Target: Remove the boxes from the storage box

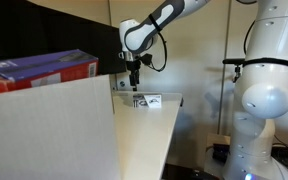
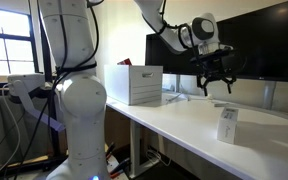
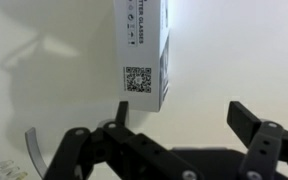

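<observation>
A small white box with a QR code [image 3: 142, 50] stands upright on the white table; it also shows in both exterior views [image 1: 147, 101] [image 2: 227, 125]. My gripper [image 3: 184, 125] is open and empty, hovering above the table just beside this box [image 1: 134, 72] [image 2: 212, 85]. The white storage box [image 2: 134, 85] stands further along the table; in an exterior view its wall [image 1: 44, 130] fills the foreground. A blue and red box [image 1: 39, 68] sticks out of its top.
The white table [image 2: 184, 125] runs along a wall with a dark screen [image 2: 264, 40] behind it. My white robot body [image 1: 264, 90] stands beside the table edge. Bare table surface lies around the small box.
</observation>
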You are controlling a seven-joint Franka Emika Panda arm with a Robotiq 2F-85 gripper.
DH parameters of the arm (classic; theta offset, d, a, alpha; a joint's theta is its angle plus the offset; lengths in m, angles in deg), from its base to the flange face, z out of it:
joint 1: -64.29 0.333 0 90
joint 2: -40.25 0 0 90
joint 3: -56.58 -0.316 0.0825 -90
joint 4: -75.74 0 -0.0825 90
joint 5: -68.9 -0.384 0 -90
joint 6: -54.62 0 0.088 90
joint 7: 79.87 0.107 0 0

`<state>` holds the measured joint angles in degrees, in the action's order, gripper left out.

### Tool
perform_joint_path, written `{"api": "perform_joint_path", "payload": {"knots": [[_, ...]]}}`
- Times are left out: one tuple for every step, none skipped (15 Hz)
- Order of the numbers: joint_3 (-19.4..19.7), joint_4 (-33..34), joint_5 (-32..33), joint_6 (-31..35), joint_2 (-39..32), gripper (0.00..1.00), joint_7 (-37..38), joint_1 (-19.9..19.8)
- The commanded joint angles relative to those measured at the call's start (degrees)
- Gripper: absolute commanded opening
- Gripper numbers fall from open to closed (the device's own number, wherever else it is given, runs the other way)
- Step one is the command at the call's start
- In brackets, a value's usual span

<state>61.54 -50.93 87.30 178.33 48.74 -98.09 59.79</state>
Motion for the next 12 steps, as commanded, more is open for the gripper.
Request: {"api": "perform_joint_path", "payload": {"knots": [[-1.3, -0.5, -0.6, -5.7, 4.8, 1.00, -0.3, 1.5], [-1.8, -0.2, -0.3, -7.6, 5.7, 1.00, 0.2, 1.9], [-2.1, 0.3, -1.2, -9.9, 6.5, 1.00, -0.4, 2.4], [-2.4, 0.7, -1.1, -11.7, 7.1, 1.00, -0.2, 2.9], [-2.7, 1.5, -1.8, -14.0, 7.8, 1.00, -1.0, 3.6], [-3.0, 2.0, -2.0, -15.7, 8.4, 1.00, -1.2, 4.1], [-3.5, 3.1, -2.2, -17.5, 8.9, 1.00, -1.3, 4.8], [-3.7, 3.8, -2.6, -18.7, 9.4, 1.00, -1.7, 5.5], [-4.0, 4.7, -3.1, -19.7, 9.9, 1.00, -2.0, 6.2], [-4.0, 5.2, -3.4, -20.6, 10.9, 1.00, -2.8, 6.8], [-3.9, 5.3, -3.5, -21.6, 12.3, 1.00, -3.7, 7.2], [-4.4, 6.6, -3.9, -22.7, 12.5, 1.00, -3.9, 8.0]]}}
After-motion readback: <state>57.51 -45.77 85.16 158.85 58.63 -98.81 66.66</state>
